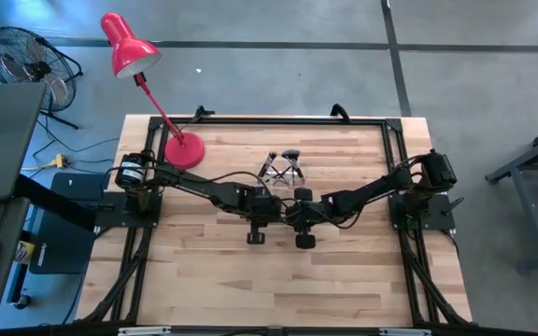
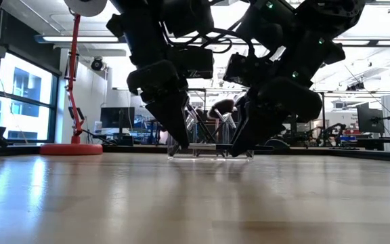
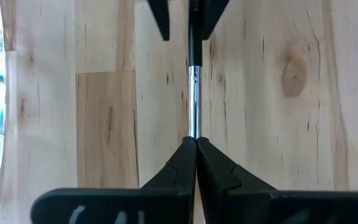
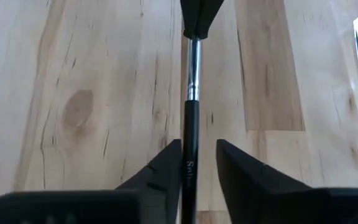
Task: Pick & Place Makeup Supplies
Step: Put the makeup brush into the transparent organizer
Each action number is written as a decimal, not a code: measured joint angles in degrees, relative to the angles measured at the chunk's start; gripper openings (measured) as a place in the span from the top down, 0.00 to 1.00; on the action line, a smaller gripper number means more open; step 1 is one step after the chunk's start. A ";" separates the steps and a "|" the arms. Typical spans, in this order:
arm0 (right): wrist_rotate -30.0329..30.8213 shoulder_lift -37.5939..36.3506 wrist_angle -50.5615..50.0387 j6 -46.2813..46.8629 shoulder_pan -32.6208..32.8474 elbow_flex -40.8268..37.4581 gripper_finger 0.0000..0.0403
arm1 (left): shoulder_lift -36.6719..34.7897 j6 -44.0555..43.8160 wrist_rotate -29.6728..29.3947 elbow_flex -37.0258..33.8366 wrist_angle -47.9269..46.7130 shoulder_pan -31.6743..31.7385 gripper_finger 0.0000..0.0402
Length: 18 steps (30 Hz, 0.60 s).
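Thin black-and-silver brush: pinched by left gripper; right gripper parted around handle. Apparently light, stiff, slippery; mid-handle hold advisable.

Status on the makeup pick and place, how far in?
Done: several brushes already stand in the clear holder. In hand: one brush spans both grippers; left gripper is shut on its silvery end, right gripper is open around the dark handle. Left: placing it.
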 joint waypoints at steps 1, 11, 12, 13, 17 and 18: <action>-0.11 0.00 0.00 -0.08 0.00 0.00 0.79 | -0.01 0.00 0.06 0.03 -0.26 -0.01 1.00; -2.06 -0.02 -1.01 0.40 -0.01 0.11 0.94 | -0.07 -0.02 0.46 0.03 -0.41 -0.01 1.00; -2.09 -0.02 -1.06 0.47 -0.02 0.11 0.93 | -0.07 -0.27 0.58 0.03 -0.39 -0.01 1.00; -2.15 -0.02 -1.10 0.47 -0.02 0.13 0.93 | -0.07 -0.61 0.69 0.03 -0.27 -0.01 1.00; -2.47 -0.02 -1.61 1.21 0.00 0.11 0.96 | -0.07 -0.94 0.29 0.03 0.49 -0.01 0.96; -2.56 -0.02 -1.62 1.37 0.00 0.11 0.96 | -0.07 -0.89 0.16 0.03 0.77 -0.01 0.94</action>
